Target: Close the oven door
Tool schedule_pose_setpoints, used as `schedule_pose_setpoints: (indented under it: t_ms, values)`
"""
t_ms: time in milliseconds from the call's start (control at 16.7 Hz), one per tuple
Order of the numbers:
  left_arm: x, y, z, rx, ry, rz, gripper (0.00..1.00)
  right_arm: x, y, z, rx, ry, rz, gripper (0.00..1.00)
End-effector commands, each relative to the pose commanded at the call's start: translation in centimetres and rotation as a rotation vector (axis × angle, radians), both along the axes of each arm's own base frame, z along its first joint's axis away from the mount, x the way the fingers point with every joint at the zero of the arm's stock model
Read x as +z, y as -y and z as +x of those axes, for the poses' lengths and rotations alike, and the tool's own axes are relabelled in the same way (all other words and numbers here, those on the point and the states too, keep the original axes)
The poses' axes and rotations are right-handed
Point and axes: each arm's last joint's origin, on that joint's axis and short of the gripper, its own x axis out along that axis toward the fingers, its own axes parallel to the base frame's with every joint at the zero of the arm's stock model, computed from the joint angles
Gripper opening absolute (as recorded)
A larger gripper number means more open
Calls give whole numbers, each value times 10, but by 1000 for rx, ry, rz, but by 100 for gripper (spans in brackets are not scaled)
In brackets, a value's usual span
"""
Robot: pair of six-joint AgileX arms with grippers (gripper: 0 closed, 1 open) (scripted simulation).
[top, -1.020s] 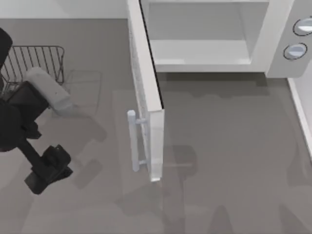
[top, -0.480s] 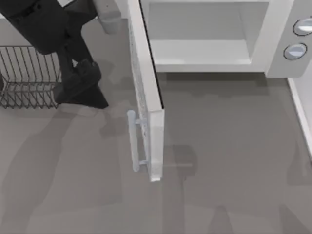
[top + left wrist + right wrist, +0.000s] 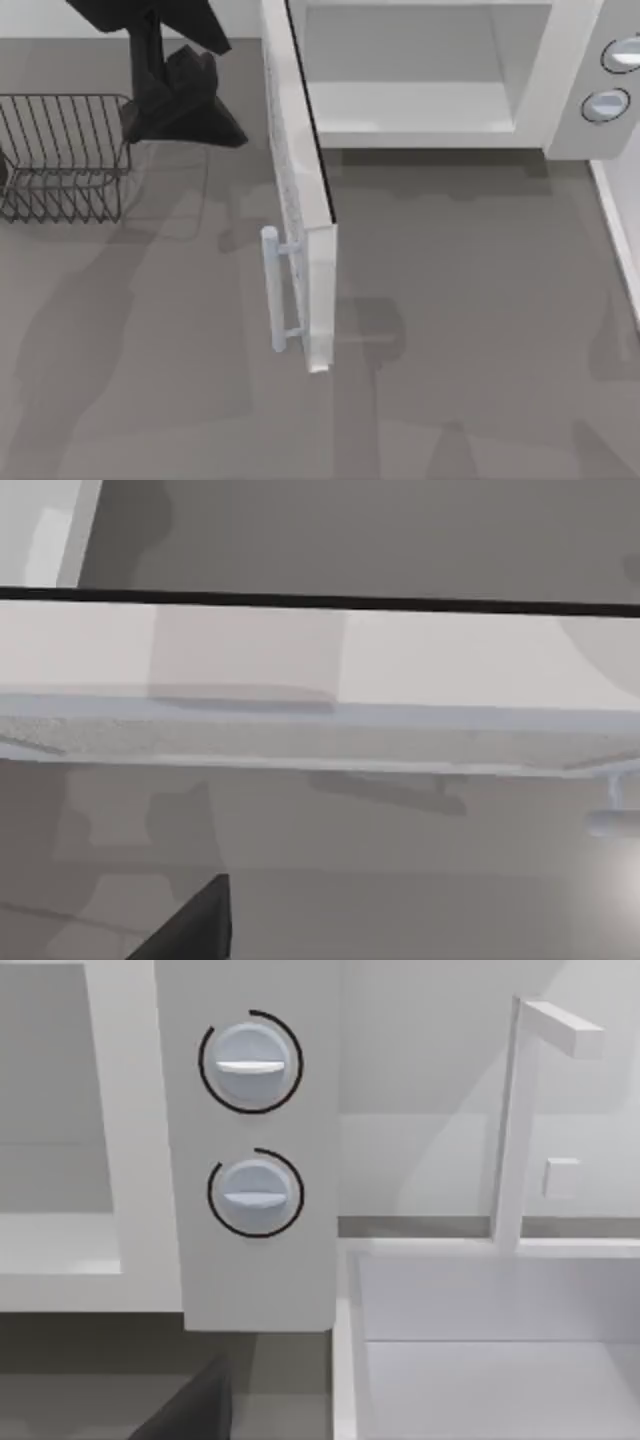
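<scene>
So the oven body [image 3: 430,75] sits along the top of the top view, center to right, with its two knobs [image 3: 606,103] stacked at the upper right edge, and the oven door [image 3: 300,190] swings out from the cavity's left side down toward mid-frame, bar handle [image 3: 272,290] on its left face near the free end. Left of the door, in the upper left, the left end effector [image 3: 185,105] hangs over the surface [image 3: 480,330] just right of a wire basket [image 3: 60,155] at the left edge. In the right wrist view, a sink [image 3: 490,1340] with a faucet [image 3: 520,1120] sits right beside the knob panel.
</scene>
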Motion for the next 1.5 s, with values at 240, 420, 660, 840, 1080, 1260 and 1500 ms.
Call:
schedule_pose_setpoints:
  t_ms: [240, 420, 660, 840, 1080, 1260, 1500]
  values:
    - [0, -2, 0, 6, 3, 0, 100, 0, 0, 0, 0, 0, 0, 100]
    - [-13, 8, 2, 0, 0, 0, 100, 0, 0, 0, 0, 0, 0, 100]
    - [-43, 26, 6, 0, 0, 0, 100, 0, 0, 0, 0, 0, 0, 100]
    - [-64, 37, 7, 0, 1, -1, 100, 0, 0, 0, 0, 0, 0, 100]
    - [-69, 40, 6, 0, 0, 0, 100, 0, 0, 0, 0, 0, 0, 100]
    - [-69, 40, 6, 0, 0, 0, 85, 0, 0, 0, 0, 0, 0, 100]
    - [-69, 40, 6, 0, 0, 0, 55, 0, 0, 0, 0, 0, 0, 100]
